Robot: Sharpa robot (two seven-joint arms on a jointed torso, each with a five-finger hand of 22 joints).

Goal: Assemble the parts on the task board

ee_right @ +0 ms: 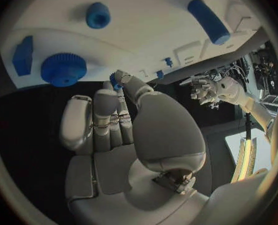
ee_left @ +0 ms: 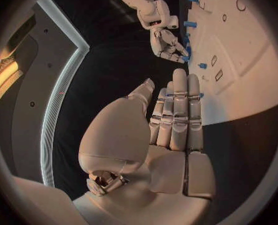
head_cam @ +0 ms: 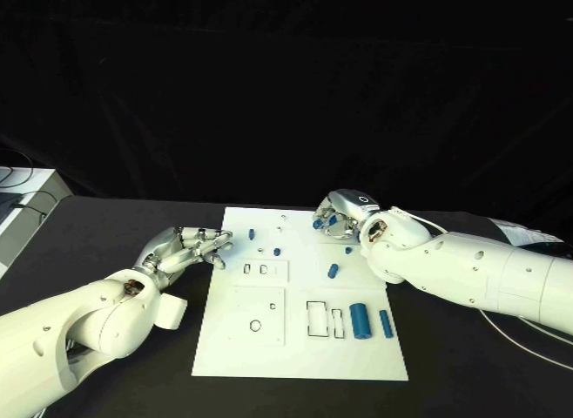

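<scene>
The black table (head_cam: 124,222) carries the white rectangular task board (head_cam: 299,348), which lies flat in its middle between the two arms. The left hand (head_cam: 186,248), silver and many-fingered, hovers over the left edge of the board, and its fingers (ee_left: 179,105) lie straight and close together, side by side, with nothing between them. The right hand (head_cam: 347,216) is over the far right part of the board; its fingers (ee_right: 108,110) are curled, and a small blue part (ee_right: 116,82) is pinched at their tips. On the board, the biggest loose pieces are a thick blue cylinder (head_cam: 362,319) and a thinner blue rod (head_cam: 386,323), lying side by side near the right edge, next to two rectangular slots with dark outlines (head_cam: 318,319). Further from the robot there is a short blue peg (head_cam: 333,271) near the middle, and several still smaller blue pegs (head_cam: 252,233) stand in the far part of the board, well apart from each other.
</scene>
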